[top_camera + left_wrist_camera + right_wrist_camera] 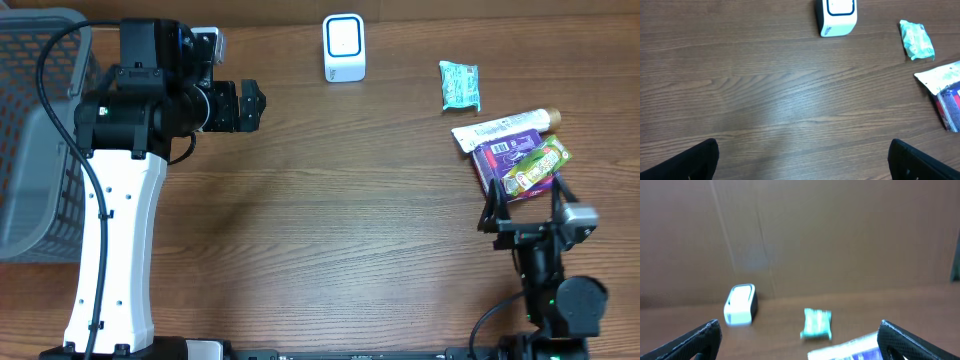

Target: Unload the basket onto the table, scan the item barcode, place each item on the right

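**Film packets: light, soft, slippery**

Tabletop (330, 220) carries the heap (515, 150) on its right side, just ahead of the right fingers (492, 212). These stand apart and empty, like the left fingers (690, 160). Its purple packet (497, 158) looks flattest. Pinch its free edge, since the green bag (537, 166) overlaps it.

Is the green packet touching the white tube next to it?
Apart. The left wrist view shows bare table between the green packet and the white tube.

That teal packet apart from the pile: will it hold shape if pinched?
Probably not: the teal packet looks like a crinkled soft wrapper, so it should squash and flex. It seems light, likely sliding on the smooth wooden table if nudged.
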Robot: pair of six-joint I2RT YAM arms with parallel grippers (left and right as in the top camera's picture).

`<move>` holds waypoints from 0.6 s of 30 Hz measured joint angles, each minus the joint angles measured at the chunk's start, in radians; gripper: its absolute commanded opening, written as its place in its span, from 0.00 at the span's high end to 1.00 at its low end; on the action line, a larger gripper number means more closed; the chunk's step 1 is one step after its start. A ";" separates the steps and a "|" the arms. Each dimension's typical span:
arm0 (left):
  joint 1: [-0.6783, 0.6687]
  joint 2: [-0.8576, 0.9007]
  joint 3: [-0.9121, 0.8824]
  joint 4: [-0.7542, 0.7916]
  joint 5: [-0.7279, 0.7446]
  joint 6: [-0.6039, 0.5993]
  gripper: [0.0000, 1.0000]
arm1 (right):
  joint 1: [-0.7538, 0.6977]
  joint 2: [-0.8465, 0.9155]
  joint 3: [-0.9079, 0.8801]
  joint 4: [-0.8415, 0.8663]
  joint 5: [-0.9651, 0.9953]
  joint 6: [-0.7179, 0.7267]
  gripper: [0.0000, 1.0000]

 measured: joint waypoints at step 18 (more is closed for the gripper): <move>0.000 0.000 0.000 0.000 0.000 0.000 0.00 | 0.019 -0.207 -0.110 -0.197 -0.029 0.000 0.00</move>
